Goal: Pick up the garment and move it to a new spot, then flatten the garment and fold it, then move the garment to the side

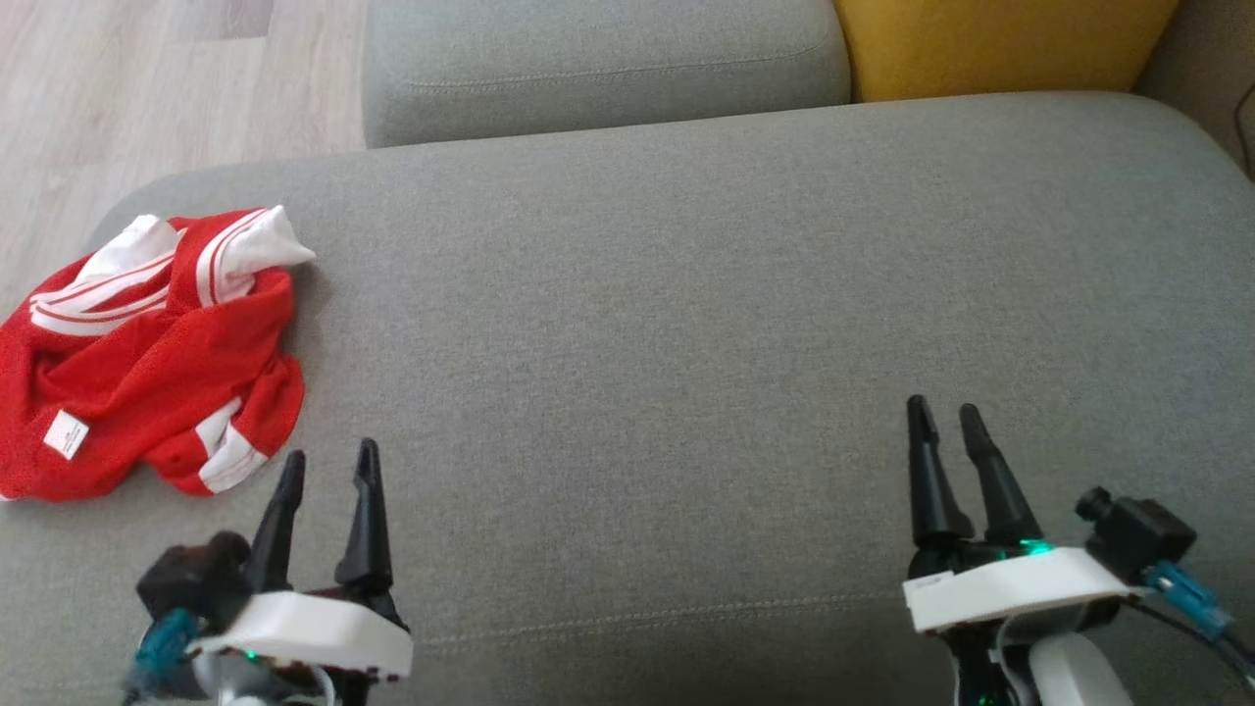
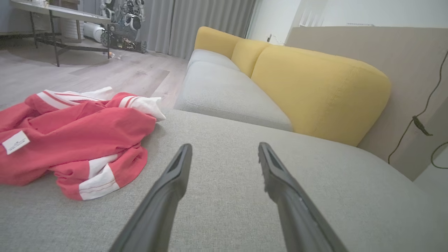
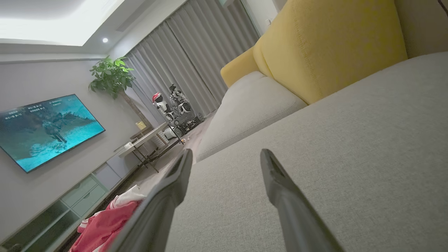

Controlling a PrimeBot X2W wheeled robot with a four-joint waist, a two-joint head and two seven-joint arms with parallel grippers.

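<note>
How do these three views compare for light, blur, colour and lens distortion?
Head view: even, soft light, garment crisp, slight smear below the left gripper. Left wrist view: wide-angle bend along the sofa, the red washed toward pink. Right wrist view: strongly tilted, ceiling blown out white, near fingers soft.

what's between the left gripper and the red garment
Just bare grey sofa cushion separates the left gripper from the red garment; the head view and left wrist view both show it.

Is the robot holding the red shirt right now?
No, the red shirt lies crumpled on the grey cushion, and the left gripper beside it is open and empty.
</note>
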